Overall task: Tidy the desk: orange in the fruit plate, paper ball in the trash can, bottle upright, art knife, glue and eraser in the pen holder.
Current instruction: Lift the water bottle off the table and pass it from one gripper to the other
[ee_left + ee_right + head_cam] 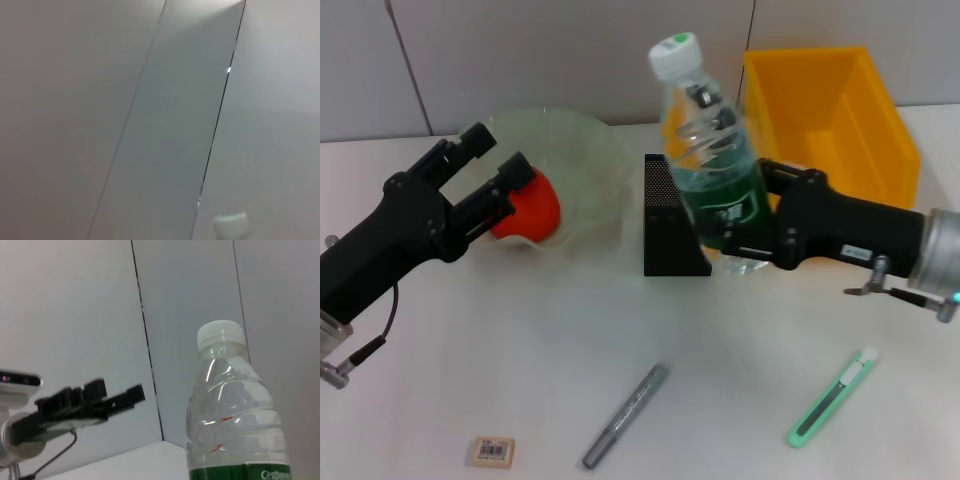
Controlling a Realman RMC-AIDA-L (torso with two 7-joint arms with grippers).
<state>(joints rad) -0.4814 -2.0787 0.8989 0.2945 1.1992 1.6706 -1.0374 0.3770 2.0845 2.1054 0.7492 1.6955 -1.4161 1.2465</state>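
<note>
Near the pen holder (pixel 675 222), eraser (pixel 494 451), glue (pixel 626 416) and art knife (pixel 832 398) waited, orange (pixel 532 208) plated, right pincer (pixel 752 222) clenched on upright bottle (pixel 710 160), left pincer (pixel 500 168) released.

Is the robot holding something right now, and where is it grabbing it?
Yes. The right gripper is clamped around the bottle low down, at its green label. The left gripper, open, holds nothing, near the orange.

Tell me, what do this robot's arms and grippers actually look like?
Both arms are matte black and blocky near the end. The left gripper has two long, straight black fingers, and a thin black cable loops under its wrist to a silver metal joint. The right gripper is black too, on a black forearm with a small white label, ending in a silver-grey cylindrical wrist ring with a tiny blue light.
</note>
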